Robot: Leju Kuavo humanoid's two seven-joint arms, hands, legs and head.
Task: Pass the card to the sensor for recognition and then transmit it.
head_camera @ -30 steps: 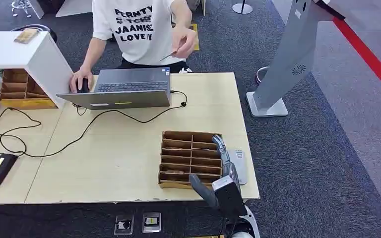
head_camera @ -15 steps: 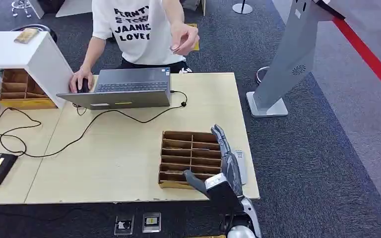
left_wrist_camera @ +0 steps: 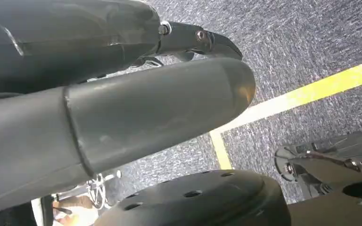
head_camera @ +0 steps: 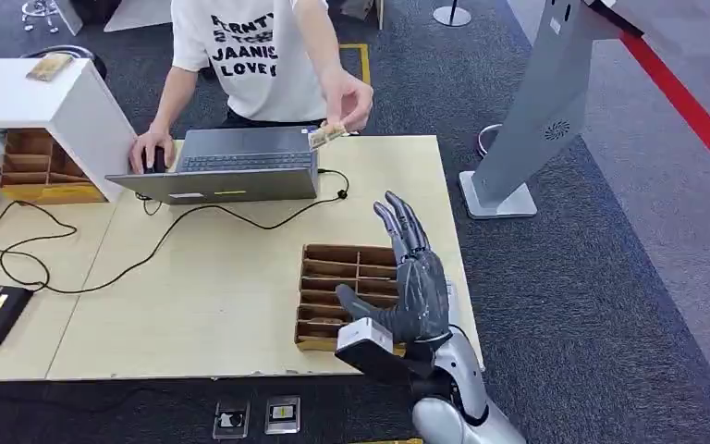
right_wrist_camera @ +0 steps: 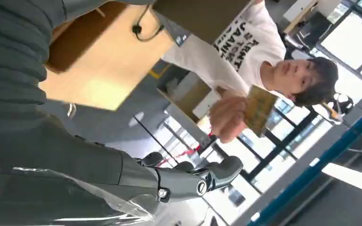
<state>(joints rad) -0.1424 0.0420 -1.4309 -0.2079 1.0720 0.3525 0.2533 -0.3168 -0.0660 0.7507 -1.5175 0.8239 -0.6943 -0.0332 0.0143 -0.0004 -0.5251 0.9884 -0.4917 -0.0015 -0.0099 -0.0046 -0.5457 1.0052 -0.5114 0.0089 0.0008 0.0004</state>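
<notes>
My right hand (head_camera: 407, 301) is raised in the lower middle of the head view, over the right end of the cardboard divider tray (head_camera: 337, 287), fingers straight and spread, thumb out to the left, holding nothing. The card (head_camera: 325, 136) is above it in the frame, pinched in the person's hand (head_camera: 349, 102) at the far edge of the worktop (head_camera: 194, 277), just right of the open laptop (head_camera: 226, 162) and well apart from my fingers. In my right wrist view the same card (right_wrist_camera: 259, 108) shows as a tan rectangle held toward me in the person's fingers, right of centre. The person's other hand rests on a mouse (head_camera: 154, 162) beside the laptop. A grey kiosk stand (head_camera: 541, 111) leans on the carpet at the upper right. My left hand (left_wrist_camera: 122, 117) appears close up in its wrist view, thumb and a dark finger over carpet with a yellow line; whether it is open or closed I cannot tell.
</notes>
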